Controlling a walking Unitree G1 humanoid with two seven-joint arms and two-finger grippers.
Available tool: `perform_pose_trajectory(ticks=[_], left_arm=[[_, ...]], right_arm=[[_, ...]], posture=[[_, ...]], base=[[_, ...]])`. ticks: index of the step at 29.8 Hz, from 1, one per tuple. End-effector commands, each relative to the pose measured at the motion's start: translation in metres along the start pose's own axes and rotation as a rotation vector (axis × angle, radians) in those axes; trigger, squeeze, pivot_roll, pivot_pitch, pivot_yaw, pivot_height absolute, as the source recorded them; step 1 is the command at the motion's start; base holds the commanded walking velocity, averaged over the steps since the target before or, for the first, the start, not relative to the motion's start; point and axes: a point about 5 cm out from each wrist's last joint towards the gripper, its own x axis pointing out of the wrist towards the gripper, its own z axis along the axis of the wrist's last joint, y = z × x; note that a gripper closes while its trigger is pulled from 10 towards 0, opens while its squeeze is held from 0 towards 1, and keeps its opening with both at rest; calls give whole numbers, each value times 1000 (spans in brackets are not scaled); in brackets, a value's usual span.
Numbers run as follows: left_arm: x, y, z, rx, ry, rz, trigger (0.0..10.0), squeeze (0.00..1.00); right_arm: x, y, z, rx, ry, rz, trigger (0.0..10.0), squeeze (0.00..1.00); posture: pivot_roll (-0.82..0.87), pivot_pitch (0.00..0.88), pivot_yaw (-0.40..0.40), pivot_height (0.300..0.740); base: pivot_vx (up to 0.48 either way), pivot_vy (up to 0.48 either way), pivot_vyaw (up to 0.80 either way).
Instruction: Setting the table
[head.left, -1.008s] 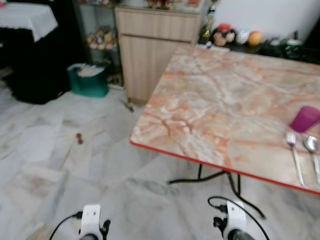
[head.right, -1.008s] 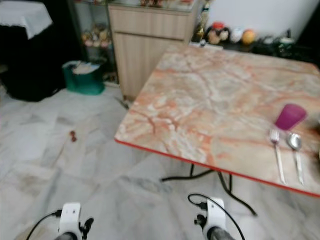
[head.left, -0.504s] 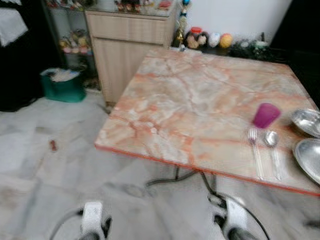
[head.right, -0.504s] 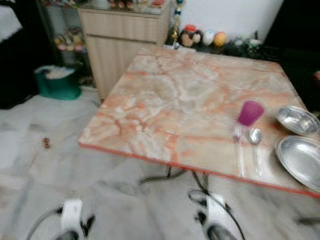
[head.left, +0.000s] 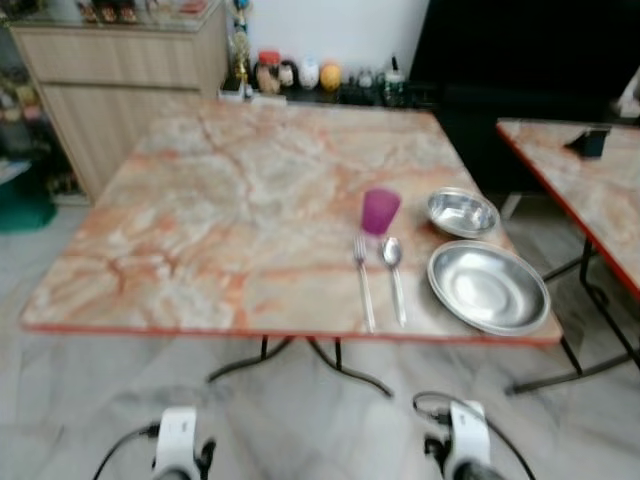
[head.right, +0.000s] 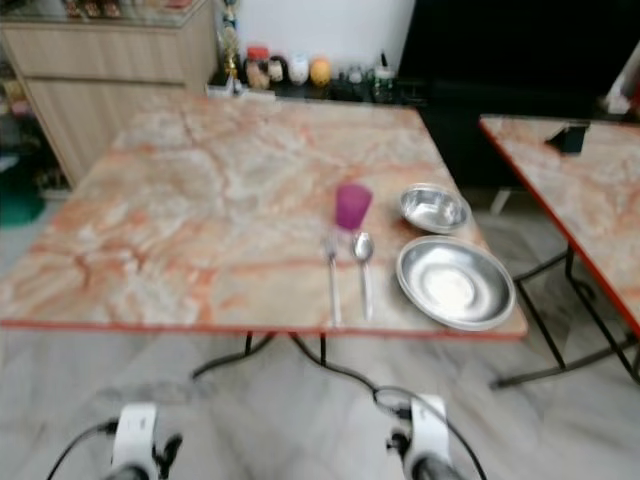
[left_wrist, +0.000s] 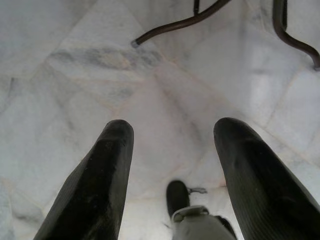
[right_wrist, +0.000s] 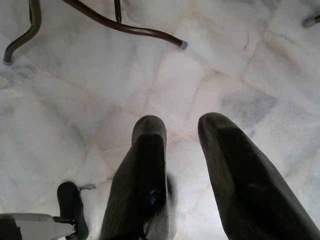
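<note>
A marble-topped table (head.left: 230, 190) with a red edge stands in front of me. On its right part stand a purple cup (head.left: 380, 211), a fork (head.left: 364, 282) and a spoon (head.left: 394, 275) side by side, a small steel bowl (head.left: 462, 211) and a larger steel plate (head.left: 488, 286) near the front edge. Both arms hang low in front of the table. My left gripper (left_wrist: 175, 130) is open over the marble floor. My right gripper (right_wrist: 182, 125) is also open above the floor, holding nothing.
A second marble table (head.left: 590, 180) stands to the right across a narrow gap. A wooden cabinet (head.left: 110, 80) is at the back left, with small ornaments (head.left: 295, 73) behind the table. Curved black table legs (head.left: 300, 360) run along the floor under the front edge.
The camera has swung to the right, so the table is now centred and the steel bowl, the plate and the second table have come into view. The arms still hang low.
</note>
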Motion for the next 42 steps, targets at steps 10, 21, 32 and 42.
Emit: perform_pose_trajectory(ticks=[10, 21, 32, 42], left_arm=[[-1, -8, -5, -7, 23, -17, 10000, 0], [-1, -9, -6, -5, 26, -20, 10000, 0], [-1, -11, -7, 4, 28, -25, 10000, 0], [-2, -12, -7, 10, 28, -29, 10000, 0]], right_arm=[[-1, -10, 3, -10, -16, -61, 10000, 0], [-1, -9, 6, -37, -52, -44, 10000, 0], [-2, -11, 8, -4, -96, -66, 10000, 0], [-3, -11, 11, -7, -135, -63, 10000, 0]], posture=[[-68, 3, -35, 736], [-81, 2, -42, 736], [-98, 0, -39, 736], [-101, 0, -39, 736]], base=[[0, -64, 0], [0, 0, 0], [0, 0, 0], [0, 0, 0]])
